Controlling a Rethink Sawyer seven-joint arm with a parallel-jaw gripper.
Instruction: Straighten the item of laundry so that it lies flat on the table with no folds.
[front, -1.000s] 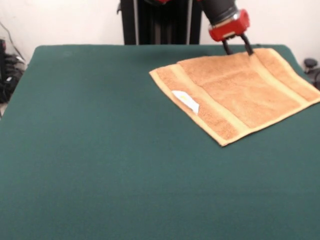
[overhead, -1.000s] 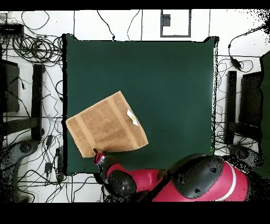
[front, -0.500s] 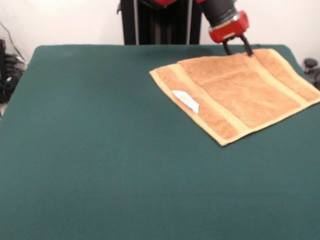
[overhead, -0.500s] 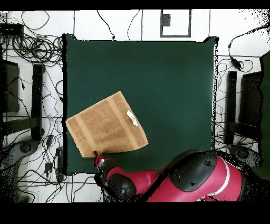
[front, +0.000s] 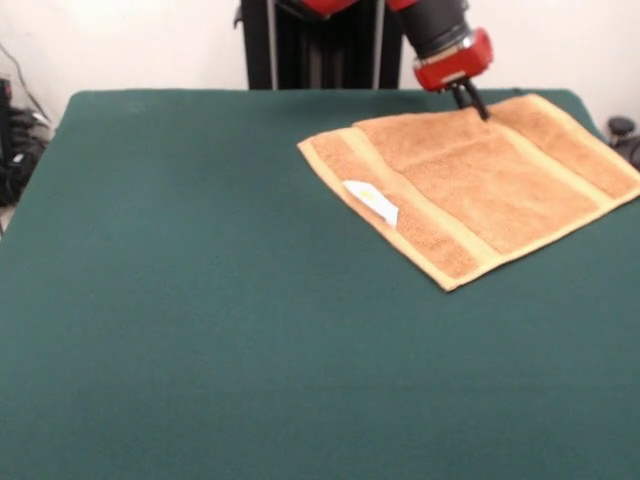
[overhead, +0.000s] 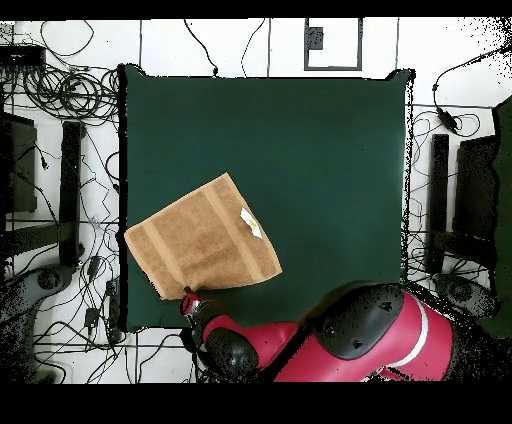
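Gripper (front: 470, 99) of the red and black arm is at the far edge of the towel (front: 480, 185), and its two dark fingers (front: 478, 104) stand close together and pinch that edge, so it is closed on the cloth. In the overhead view the gripper (overhead: 189, 297) sits at the towel's (overhead: 200, 240) edge nearest the robot base, close to the table's (overhead: 320, 150) border. The towel lies on the green table, turned at an angle so that its corners point toward the table sides, and it is in the right far part of the table in the front view. It looks mostly flat, and the strip along its left side is a single layer: a paler woven band (front: 340, 140) runs beside it, as another does near the right side. A small white label (front: 372, 201) lies on the towel near this left side, on top of the cloth. The rest of the table cover around the towel is plain dark green. Cables (overhead: 60, 90) lie on the floor beside the table in the overhead view.
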